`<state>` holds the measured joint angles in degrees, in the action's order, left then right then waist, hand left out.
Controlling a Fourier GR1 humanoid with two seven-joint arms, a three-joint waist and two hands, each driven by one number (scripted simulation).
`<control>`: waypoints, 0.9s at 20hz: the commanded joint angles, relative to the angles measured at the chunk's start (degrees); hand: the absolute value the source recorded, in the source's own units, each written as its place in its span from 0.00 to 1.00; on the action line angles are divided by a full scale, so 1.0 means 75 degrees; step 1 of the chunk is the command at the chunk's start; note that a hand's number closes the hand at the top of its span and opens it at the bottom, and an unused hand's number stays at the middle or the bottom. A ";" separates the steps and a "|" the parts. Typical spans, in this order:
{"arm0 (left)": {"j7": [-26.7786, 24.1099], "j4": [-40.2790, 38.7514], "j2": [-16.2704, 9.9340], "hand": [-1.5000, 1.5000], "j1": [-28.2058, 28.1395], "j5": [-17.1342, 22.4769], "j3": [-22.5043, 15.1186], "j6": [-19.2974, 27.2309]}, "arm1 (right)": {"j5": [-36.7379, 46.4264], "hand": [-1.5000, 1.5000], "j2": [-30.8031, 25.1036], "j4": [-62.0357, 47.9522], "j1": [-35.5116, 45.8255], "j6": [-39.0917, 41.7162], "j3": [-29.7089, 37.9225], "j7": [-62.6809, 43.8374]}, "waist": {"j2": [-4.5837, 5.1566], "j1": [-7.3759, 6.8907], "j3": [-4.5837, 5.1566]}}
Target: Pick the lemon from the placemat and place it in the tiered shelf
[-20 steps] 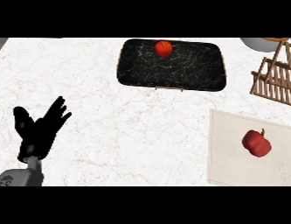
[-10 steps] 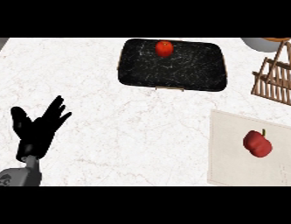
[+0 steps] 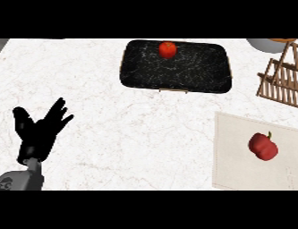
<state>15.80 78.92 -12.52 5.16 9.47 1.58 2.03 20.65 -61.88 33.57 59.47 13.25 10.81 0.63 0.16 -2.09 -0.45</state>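
No readable text from my seat.

I can read no words, numbers, brands or signs on anything on the table (image 3: 112, 112). The only candidate is a faint grey mark at the 5 o'clock corner of the pale placemat (image 3: 240, 172), and it is too small for me to tell whether it is lettering at all.

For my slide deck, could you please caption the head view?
Open left robot hand rests over the marble counter; a red fruit lies on the placemat, another on the black tray.
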 commanded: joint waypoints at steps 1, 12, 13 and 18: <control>-0.0020 -0.0208 -0.0240 0.50 -0.0418 0.0171 0.0163 -0.0440 | 0.0121 1.00 0.0144 -0.0325 0.0074 -0.0151 0.0076 0.0338 | 0.0021 0.0099 0.0059; -0.0080 -0.0142 0.0291 0.50 -0.0442 -0.0163 -0.0080 0.0069 | -0.0435 0.00 0.0074 -0.1234 0.0599 -0.0612 0.1084 -0.0035 | 0.0016 0.0174 0.0055; -0.0230 -0.0456 0.0250 0.50 -0.0366 -0.0138 -0.0083 -0.0123 | -0.0444 0.00 0.0080 -0.1332 0.1172 -0.0527 0.1100 -0.0481 | 0.0051 0.0098 0.0062; 0.0118 -0.0197 0.0164 0.50 -0.0227 -0.0010 0.0026 -0.0143 | -0.1146 0.00 -0.0011 -0.1828 0.1324 -0.0454 0.1879 -0.0451 | 0.0047 0.0085 0.0051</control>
<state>14.49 79.27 -11.88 4.23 9.11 2.33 1.38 15.26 -61.34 22.46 68.05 9.84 21.09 -2.05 0.04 -1.49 -0.45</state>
